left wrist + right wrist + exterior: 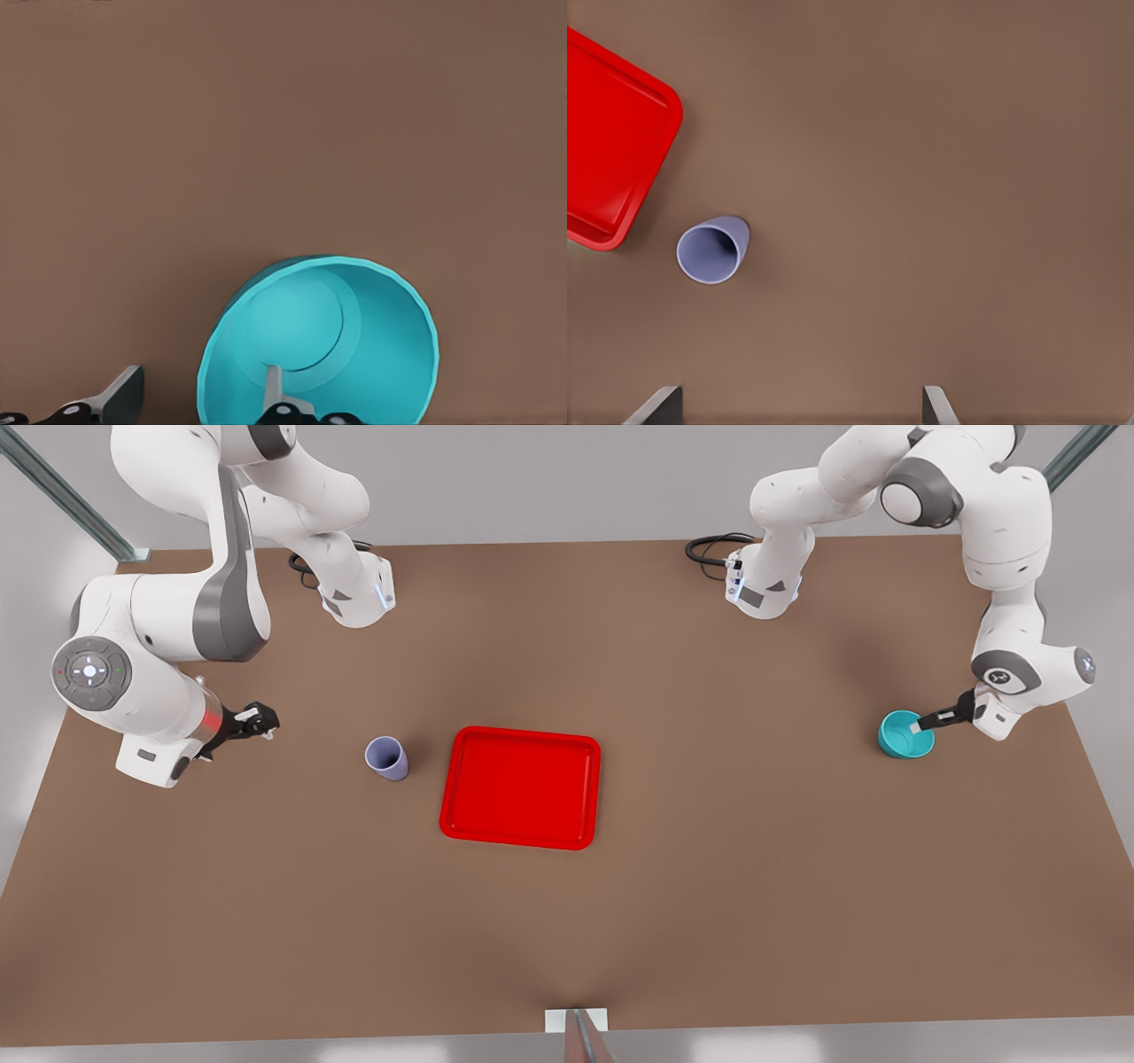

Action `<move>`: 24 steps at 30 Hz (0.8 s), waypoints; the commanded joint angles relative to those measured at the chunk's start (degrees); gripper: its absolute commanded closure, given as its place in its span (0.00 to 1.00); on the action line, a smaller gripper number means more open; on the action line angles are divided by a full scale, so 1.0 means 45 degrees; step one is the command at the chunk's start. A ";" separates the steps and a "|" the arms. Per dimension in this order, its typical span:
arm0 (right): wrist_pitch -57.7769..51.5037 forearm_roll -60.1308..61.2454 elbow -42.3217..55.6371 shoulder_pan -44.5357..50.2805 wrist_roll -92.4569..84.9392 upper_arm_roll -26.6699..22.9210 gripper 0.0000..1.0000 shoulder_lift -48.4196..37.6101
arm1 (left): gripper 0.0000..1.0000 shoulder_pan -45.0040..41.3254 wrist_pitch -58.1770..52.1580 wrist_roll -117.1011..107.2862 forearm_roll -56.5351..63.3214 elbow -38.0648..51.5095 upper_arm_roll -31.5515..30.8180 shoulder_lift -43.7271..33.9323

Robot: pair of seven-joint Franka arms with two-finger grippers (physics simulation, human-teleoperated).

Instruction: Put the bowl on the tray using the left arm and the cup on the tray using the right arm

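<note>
**Bowl straddled at the rim, cup and tray apart**

The brown table (567, 921) is seen with wide bare room around the red tray (520, 787), which lies at centre with nothing on it. The teal bowl (905, 735) stands far off at the front view's right; its wall is straddled by the left gripper (921, 724), fingers apart, one inside. The lavender cup (387, 758) stands upright just beside the tray. The right gripper (257, 720) is held near it, fingers spread.

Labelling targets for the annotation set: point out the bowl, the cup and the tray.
bowl (899, 740): front view, on its inner floor.
cup (387, 759): front view, on its outer wall below the rim.
tray (520, 786): front view, on its bare flat floor.
</note>
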 commanded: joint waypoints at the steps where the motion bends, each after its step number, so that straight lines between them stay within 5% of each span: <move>1: -0.0070 0.0008 0.0006 0.0000 -0.0093 -0.0004 0.00 -0.0013 | 0.32 0.0002 0.0189 0.4027 -0.0162 -0.0018 -0.0001 0.0006; 6: -0.0148 0.0008 0.0006 0.0000 -0.0073 -0.0004 0.00 -0.0013 | 0.50 -0.0076 0.0169 0.4046 -0.0142 -0.0018 -0.0021 0.0143; 9: -0.0167 0.0008 0.0006 0.0000 -0.0073 -0.0004 0.00 -0.0013 | 0.76 -0.0135 0.0130 0.4046 -0.0123 -0.0018 -0.0040 0.0221; 14: -0.0206 0.0028 0.0006 0.0000 -0.0092 -0.0004 0.00 -0.0013 | 0.79 -0.0213 0.0014 0.3539 -0.0123 0.0060 -0.0196 -0.0071; 18: -0.0206 0.0028 0.0006 0.0000 -0.0073 -0.0004 0.00 -0.0013 | 0.79 -0.3219 -0.2018 -0.3703 0.1536 0.0313 -0.0157 -0.3176; 20: -0.0206 0.0028 0.0006 0.0000 -0.0073 -0.0004 0.00 -0.0013 | 0.79 -0.6617 -0.3228 -0.9777 0.1831 0.2558 -0.0508 -0.2885; 22: -0.0206 0.0028 0.0006 0.0000 -0.0073 -0.0004 0.00 -0.0013 | 0.79 -0.9255 -0.6099 -1.3783 0.1811 0.7459 -0.0587 0.0023; 24: -0.0206 0.0028 0.0006 -0.0019 -0.0073 -0.0004 0.00 -0.0013 | 0.79 -1.0174 -0.6433 -1.5699 0.1752 0.9707 -0.1582 0.2095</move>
